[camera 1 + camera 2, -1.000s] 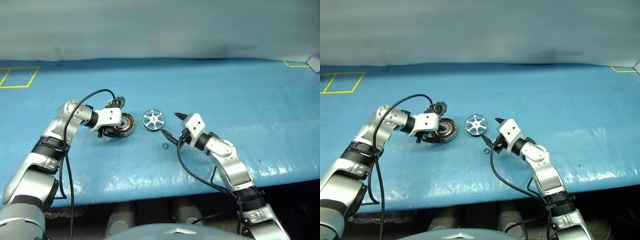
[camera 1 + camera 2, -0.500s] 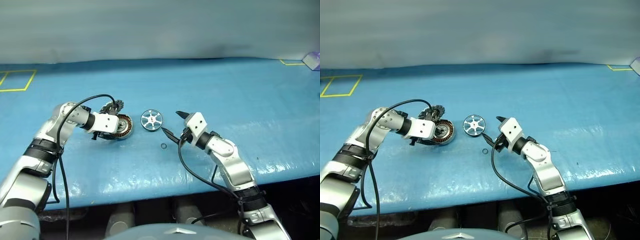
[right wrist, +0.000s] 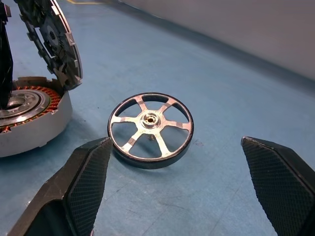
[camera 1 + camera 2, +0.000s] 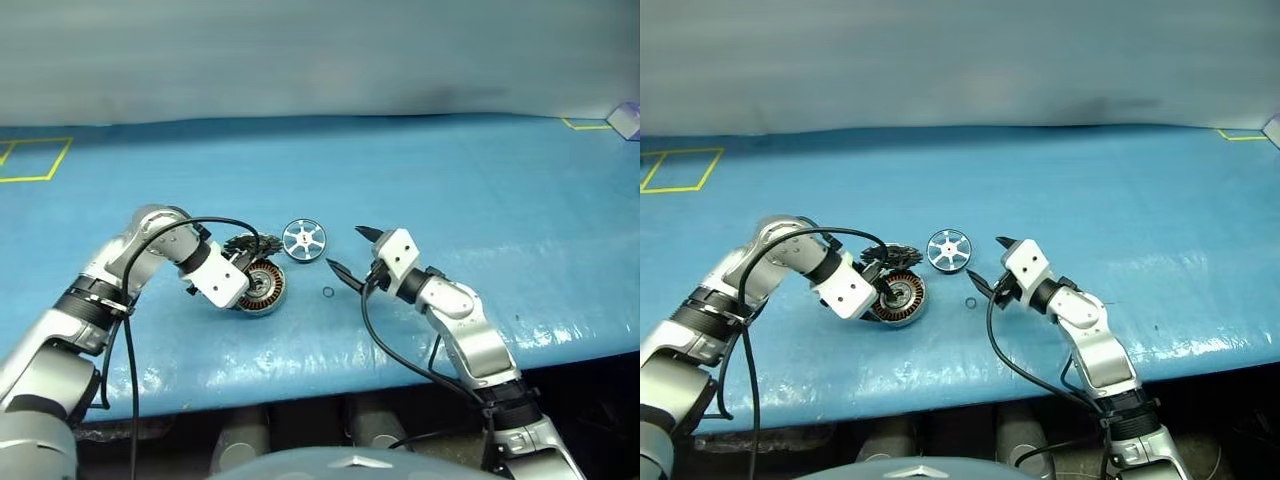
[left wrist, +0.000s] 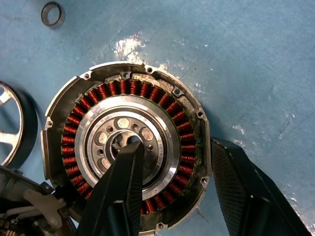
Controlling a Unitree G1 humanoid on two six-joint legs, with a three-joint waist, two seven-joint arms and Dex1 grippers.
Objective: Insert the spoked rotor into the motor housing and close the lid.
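Observation:
The motor housing [image 4: 265, 295] lies with its copper windings facing up. My left gripper [image 5: 174, 145] is shut on its wall, one finger [image 5: 123, 191] in the centre hole and the other [image 5: 241, 187] outside the rim. The dark toothed lid [image 4: 252, 245] stands tilted at the housing's far edge, also seen as the lid [image 3: 54, 39] in the right wrist view. The spoked rotor [image 4: 304, 240] lies flat on the table just right of the lid. My right gripper [image 4: 345, 252] hovers open to the right of the rotor [image 3: 150, 129], pointing at it and touching nothing.
A small dark ring [image 4: 328, 292] lies on the blue table cover [image 4: 450, 180] between the housing and my right gripper. Yellow tape marks [image 4: 30, 160] sit at the far left. The table's front edge [image 4: 330, 375] runs close below both arms.
My left gripper rolled its wrist and pulled the housing nearer and a little right, so the winding face now points up. The right gripper stayed still and open.

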